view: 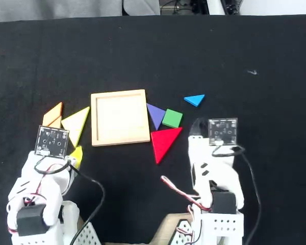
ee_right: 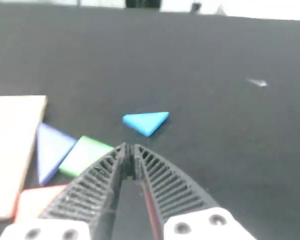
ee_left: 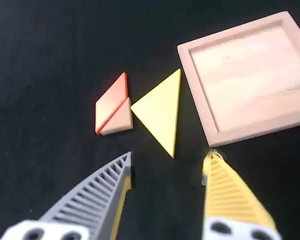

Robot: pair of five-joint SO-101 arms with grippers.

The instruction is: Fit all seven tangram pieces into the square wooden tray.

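On the black table | tray mid-table | left jaws spread | right jaws pressed together

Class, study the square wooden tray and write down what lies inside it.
Inside the tray only its bare wooden floor shows; nothing covers it. The yellow triangle and purple triangle lie outside, beside its opposite edges.

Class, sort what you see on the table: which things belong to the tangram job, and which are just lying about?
Belong to the job:
wooden tray, orange parallelogram, peach triangle, yellow triangle, purple triangle, green square, red triangle, blue triangle

Lying about:
white speck on the black cloth
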